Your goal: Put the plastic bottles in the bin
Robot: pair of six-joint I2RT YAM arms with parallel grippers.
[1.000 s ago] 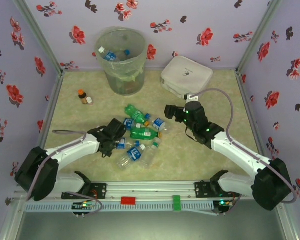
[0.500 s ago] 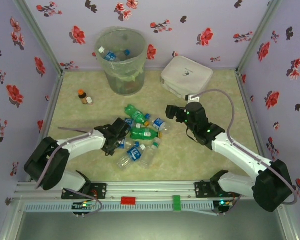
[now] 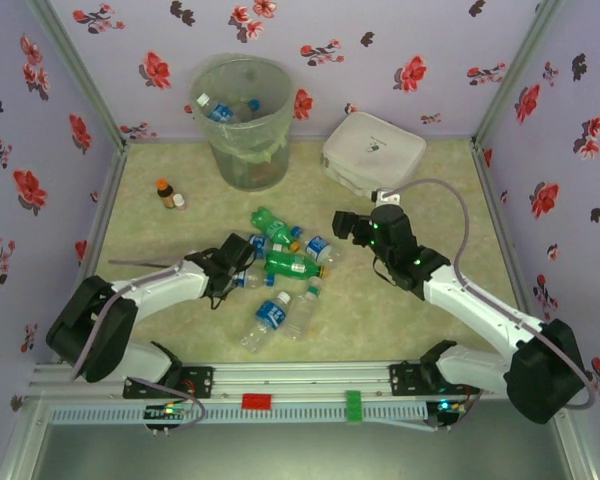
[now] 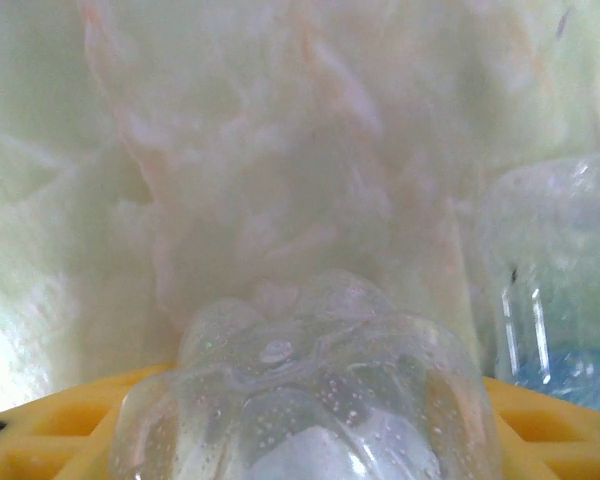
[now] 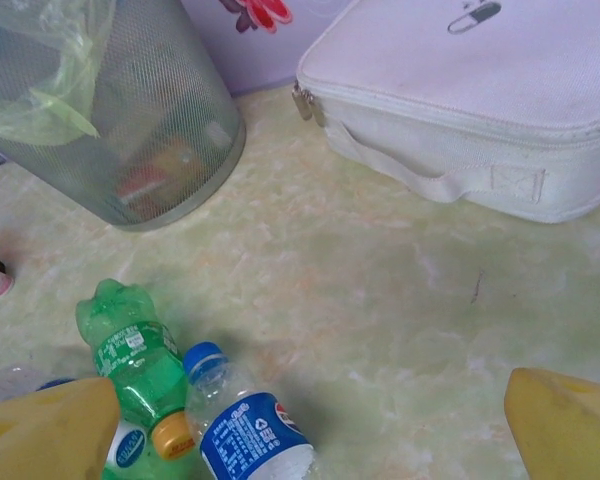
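Several plastic bottles lie in a pile mid-table: green ones point(image 3: 290, 266), blue-labelled clear ones point(image 3: 272, 312). My left gripper point(image 3: 236, 268) is at the pile's left edge. In the left wrist view its yellow fingers point(image 4: 40, 430) press both sides of a clear bottle point(image 4: 300, 370), seen base-on, with another clear bottle point(image 4: 560, 280) at right. My right gripper point(image 3: 342, 225) hovers open over the pile's right side, above a blue-capped bottle point(image 5: 245, 430) and a green bottle point(image 5: 130, 350), holding nothing. The bin point(image 3: 242, 120) stands at the back with bottles inside.
A white zipped case point(image 3: 373, 152) lies at the back right, next to the bin point(image 5: 110, 120). A small brown bottle with an orange cap point(image 3: 165, 192) stands near the left wall. Flowered walls close in three sides.
My left gripper's jaws have come in around the clear bottle and its arm has shifted slightly. Two loose bottles at the near side of the pile have rolled a little. The right arm is still.
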